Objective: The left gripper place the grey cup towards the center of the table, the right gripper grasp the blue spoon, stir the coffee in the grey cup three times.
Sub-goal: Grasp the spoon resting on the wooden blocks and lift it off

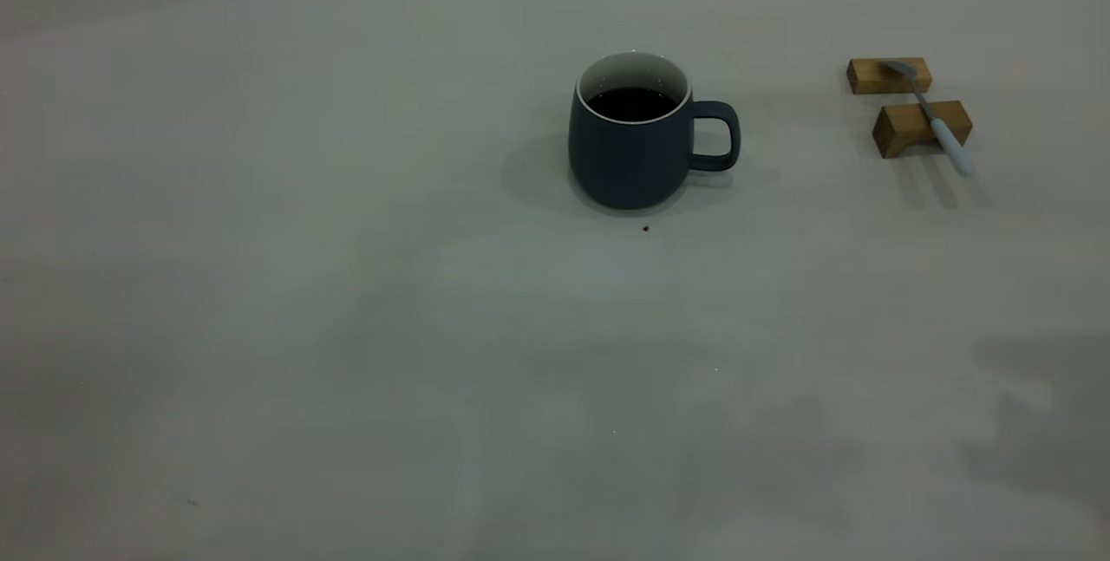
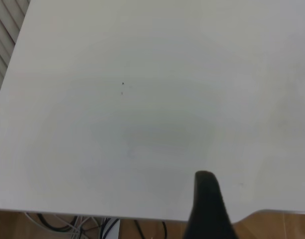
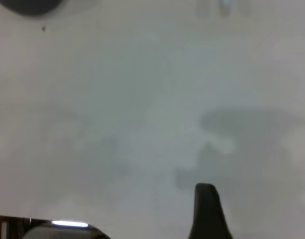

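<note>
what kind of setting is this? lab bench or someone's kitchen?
Probably a lab test bench, not a kitchen: a bare off-white table holding only a staged grey cup of coffee, a blue spoon propped on two wooden blocks, and loose cables beneath the table edge.

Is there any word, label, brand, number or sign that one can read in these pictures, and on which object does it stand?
None can be read in any view.
The grey cup has a plain wall with no print.
The blue spoon and the two wooden blocks bear no marks.
The table shows only a small dark speck, not a sign.
</note>
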`<control>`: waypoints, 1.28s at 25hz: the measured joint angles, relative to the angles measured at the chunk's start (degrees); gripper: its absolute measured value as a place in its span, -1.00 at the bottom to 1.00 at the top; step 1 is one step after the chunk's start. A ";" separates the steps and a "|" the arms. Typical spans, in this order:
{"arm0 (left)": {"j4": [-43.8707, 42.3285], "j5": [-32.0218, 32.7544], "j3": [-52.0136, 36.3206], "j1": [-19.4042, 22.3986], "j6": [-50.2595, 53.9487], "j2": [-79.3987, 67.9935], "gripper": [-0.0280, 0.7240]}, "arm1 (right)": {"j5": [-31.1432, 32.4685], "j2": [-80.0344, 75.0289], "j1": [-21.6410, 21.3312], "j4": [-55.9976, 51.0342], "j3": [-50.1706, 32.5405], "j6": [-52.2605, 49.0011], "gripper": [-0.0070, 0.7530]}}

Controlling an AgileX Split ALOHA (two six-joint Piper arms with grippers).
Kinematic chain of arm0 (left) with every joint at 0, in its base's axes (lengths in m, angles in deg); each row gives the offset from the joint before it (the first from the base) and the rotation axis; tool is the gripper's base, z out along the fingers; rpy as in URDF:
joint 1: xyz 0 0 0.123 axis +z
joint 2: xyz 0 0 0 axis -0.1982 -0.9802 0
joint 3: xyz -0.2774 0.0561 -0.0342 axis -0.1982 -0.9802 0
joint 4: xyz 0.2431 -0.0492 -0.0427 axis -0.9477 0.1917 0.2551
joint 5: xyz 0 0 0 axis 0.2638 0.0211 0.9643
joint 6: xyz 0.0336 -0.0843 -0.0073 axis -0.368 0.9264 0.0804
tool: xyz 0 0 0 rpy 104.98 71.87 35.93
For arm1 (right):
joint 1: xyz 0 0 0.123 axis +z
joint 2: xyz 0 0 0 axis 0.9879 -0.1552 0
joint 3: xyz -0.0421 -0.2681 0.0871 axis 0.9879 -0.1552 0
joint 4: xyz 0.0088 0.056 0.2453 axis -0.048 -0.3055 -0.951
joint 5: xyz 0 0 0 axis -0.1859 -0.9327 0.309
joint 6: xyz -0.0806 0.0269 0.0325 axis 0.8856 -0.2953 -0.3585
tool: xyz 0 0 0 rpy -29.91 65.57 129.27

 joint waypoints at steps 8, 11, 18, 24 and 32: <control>0.00 0.00 0.00 0.00 0.00 0.00 0.63 | -0.62 -20.07 0.00 -0.69 13.44 3.34 0.48; 0.00 0.00 0.00 0.00 0.00 0.00 0.63 | -1.05 -27.15 0.00 -0.69 18.45 3.51 0.48; 0.00 0.00 0.00 0.00 0.00 0.00 0.63 | -1.52 -43.45 0.00 2.23 30.28 3.66 0.51; 0.00 0.00 0.00 0.00 0.00 0.00 0.63 | -1.41 -54.47 0.00 5.94 39.23 3.31 0.55; 0.00 0.00 0.00 0.00 0.00 0.00 0.63 | 0.31 -62.30 0.00 6.22 48.34 3.31 0.55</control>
